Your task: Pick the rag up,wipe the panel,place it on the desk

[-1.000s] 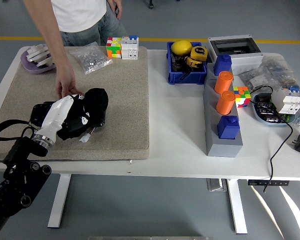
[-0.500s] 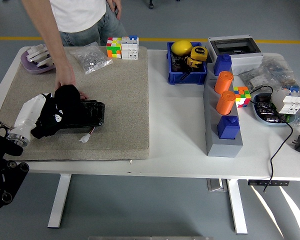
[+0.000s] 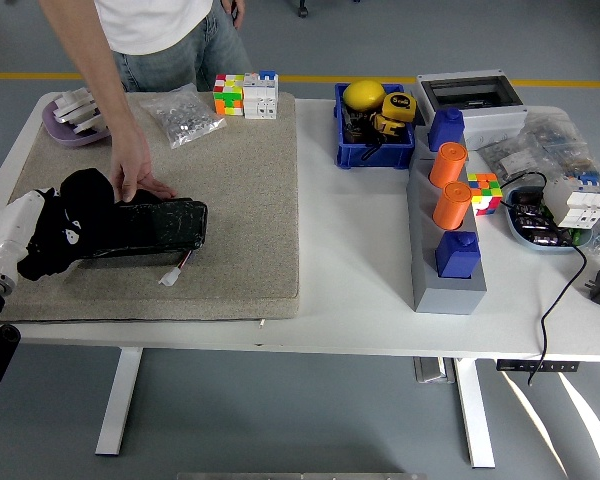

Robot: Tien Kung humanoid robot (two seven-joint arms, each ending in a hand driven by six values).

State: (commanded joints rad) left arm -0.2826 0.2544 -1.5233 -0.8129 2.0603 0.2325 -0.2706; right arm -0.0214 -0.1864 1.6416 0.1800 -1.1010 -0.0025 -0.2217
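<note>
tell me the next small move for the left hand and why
Probably sweep the rag further left, off the panel. The left hand holds the rag at the panel's left end, while a person's hand steadies its far edge, so the rest of the top lies open.

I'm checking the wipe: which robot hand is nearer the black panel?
Left. The left hand grips the black rag at the left end of the panel; a person's hand steadies its far edge. The right hand is out of view.
</note>
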